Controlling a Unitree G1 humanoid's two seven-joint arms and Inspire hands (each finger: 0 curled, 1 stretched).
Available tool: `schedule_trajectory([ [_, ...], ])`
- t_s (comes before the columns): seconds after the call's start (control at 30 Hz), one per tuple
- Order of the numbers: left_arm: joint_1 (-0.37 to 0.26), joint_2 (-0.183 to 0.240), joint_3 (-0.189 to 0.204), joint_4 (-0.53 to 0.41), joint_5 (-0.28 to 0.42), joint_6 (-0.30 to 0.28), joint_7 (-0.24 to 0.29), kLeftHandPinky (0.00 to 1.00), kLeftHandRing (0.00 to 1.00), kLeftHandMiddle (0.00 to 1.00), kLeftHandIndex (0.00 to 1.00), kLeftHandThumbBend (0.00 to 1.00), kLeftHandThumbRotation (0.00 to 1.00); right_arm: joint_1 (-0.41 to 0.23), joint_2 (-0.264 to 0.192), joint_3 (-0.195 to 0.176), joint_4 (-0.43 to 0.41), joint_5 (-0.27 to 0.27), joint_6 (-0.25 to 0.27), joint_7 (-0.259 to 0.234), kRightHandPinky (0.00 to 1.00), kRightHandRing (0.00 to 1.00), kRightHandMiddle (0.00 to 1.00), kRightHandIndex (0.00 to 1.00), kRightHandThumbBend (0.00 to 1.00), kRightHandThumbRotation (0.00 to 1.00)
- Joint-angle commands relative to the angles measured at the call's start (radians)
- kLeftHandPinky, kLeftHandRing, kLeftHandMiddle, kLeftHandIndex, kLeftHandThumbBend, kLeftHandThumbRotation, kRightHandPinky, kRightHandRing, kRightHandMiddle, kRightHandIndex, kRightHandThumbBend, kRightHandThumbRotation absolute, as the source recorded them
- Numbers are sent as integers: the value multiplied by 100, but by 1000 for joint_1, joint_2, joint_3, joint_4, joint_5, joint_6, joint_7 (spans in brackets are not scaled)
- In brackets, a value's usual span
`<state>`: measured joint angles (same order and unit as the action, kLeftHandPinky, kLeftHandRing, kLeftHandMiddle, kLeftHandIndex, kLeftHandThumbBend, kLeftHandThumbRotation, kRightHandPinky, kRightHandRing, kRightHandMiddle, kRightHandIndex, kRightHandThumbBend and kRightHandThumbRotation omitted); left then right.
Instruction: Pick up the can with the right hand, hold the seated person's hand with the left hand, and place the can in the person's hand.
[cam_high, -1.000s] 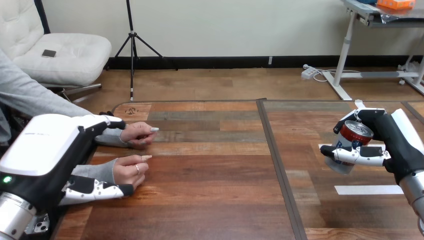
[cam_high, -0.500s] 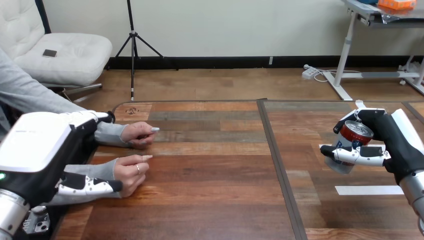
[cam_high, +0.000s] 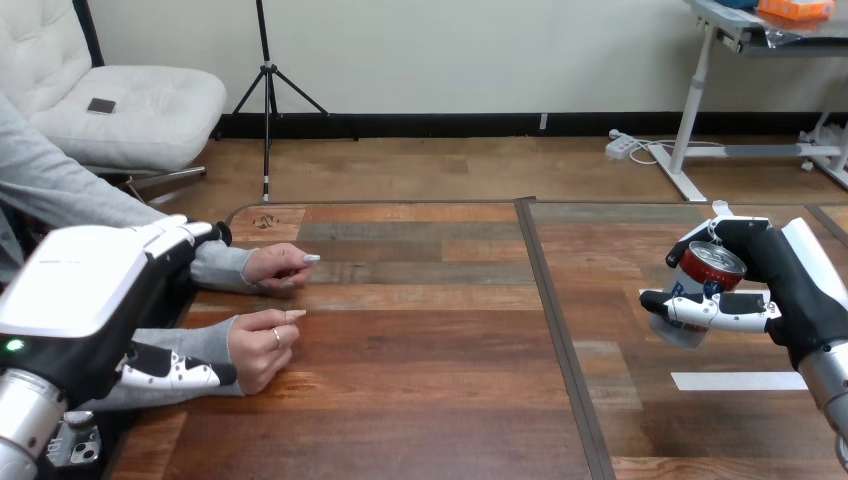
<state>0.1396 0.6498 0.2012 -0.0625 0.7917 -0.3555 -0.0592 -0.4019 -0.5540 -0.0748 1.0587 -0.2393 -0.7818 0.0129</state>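
Note:
A silver can with a red top hangs tilted above the table's right part, and my right hand is shut on it, thumb across its front. The person's two hands rest loosely curled on the table at the left: the far one and the near one. My left hand hovers over their forearms with straight fingers lying along the near grey sleeve, just below the wrist. Whether those fingers touch the sleeve I cannot tell. Nothing is curled round the wrist.
The wooden table has a dark seam running front to back right of the middle. White tape strips lie flat under and in front of the can.
My left hand has drawn back a little toward the left, its fingertips sliding from beside the person's near hand to the wrist. The right hand and can have stayed put.

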Motion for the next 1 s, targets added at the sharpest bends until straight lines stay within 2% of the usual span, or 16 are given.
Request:
schedule_trajectory([
  [0.0, -70, 41, -40, 47, 17, 12, 16, 68, 83, 88, 84, 100, 38, -63, -18, -1, -34, 14, -22, -8, 28, 32, 39, 45, 69, 0],
  [0.17, -82, 51, -63, 74, 26, 14, 31, 69, 84, 89, 85, 100, 42, -65, -18, -1, -32, 13, -25, -11, 28, 32, 39, 45, 69, 0],
  [0.37, -102, 65, -92, 122, 67, 16, 77, 69, 84, 89, 86, 100, 46, -67, -23, 4, -31, -2, -19, -24, 27, 31, 39, 45, 70, 0],
  [0.57, -122, 77, -117, 169, 62, 8, 87, 70, 86, 90, 87, 100, 48, -69, -24, 5, -32, -12, -14, -34, 25, 30, 39, 45, 70, 0],
  [0.97, -177, 110, -179, 274, 45, -26, 80, 74, 90, 94, 90, 100, 49, -73, -17, -1, -30, 14, -14, -3, 30, 34, 41, 46, 69, 0],
])
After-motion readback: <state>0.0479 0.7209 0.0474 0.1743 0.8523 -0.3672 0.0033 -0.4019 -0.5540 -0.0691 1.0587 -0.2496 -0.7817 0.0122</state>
